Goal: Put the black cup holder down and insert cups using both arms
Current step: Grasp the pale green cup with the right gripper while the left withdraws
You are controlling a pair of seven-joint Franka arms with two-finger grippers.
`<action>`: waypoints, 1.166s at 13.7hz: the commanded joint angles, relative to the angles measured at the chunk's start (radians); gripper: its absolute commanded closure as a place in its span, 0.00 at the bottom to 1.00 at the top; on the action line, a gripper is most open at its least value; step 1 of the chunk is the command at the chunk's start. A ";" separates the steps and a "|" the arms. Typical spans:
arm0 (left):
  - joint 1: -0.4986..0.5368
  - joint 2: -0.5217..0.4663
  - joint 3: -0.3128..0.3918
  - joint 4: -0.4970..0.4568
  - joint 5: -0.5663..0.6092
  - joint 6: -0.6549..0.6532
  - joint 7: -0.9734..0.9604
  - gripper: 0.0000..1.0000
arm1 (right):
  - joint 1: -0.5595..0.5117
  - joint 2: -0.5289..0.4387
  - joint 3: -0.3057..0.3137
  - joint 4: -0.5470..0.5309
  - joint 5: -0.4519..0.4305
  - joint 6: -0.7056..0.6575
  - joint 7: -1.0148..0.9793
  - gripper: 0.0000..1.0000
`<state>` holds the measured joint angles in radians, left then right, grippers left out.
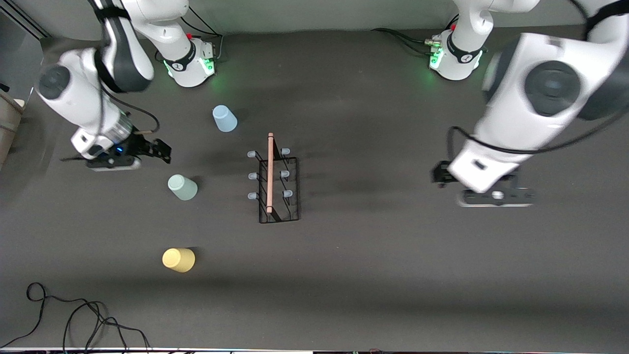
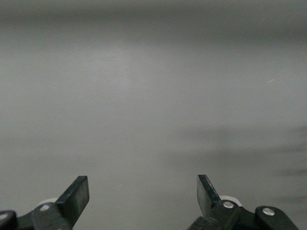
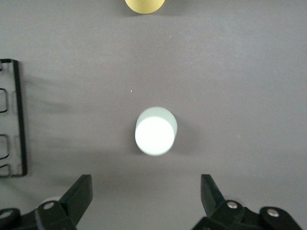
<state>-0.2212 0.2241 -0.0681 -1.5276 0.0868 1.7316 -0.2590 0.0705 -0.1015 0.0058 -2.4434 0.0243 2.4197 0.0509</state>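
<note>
The black cup holder (image 1: 278,184) stood at frame centre, its pegs bare. The right gripper (image 3: 146,191) hung spread over the mint green cup (image 3: 155,131); a skewed descent could topple it. The left gripper (image 2: 143,191), also spread, moved fast over bare table.

No text, label, brand name or number can be read anywhere in these views. The one mark that comes close is a small dark emblem on the white wrist housing of each arm, near the gripper, and its letters or shape cannot be made out.
</note>
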 commanded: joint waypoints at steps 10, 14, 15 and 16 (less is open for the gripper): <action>0.306 -0.204 -0.010 -0.198 -0.111 -0.007 0.382 0.00 | 0.008 0.327 -0.007 0.020 0.013 0.300 -0.063 0.05; 0.299 -0.206 -0.013 -0.195 -0.098 -0.017 0.389 0.00 | 0.006 0.295 -0.007 0.026 0.008 0.250 -0.063 0.65; 0.298 -0.207 -0.013 -0.198 -0.098 -0.017 0.389 0.00 | 0.005 0.264 -0.009 0.027 0.006 0.225 -0.063 0.69; 0.298 -0.213 -0.013 -0.200 -0.096 -0.014 0.389 0.00 | 0.002 0.238 -0.009 0.036 0.006 0.191 -0.060 0.70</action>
<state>0.0831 0.0424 -0.0849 -1.7051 -0.0126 1.7228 0.1159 0.0723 0.2071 0.0040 -2.4176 0.0241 2.6817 0.0146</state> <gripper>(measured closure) 0.000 0.339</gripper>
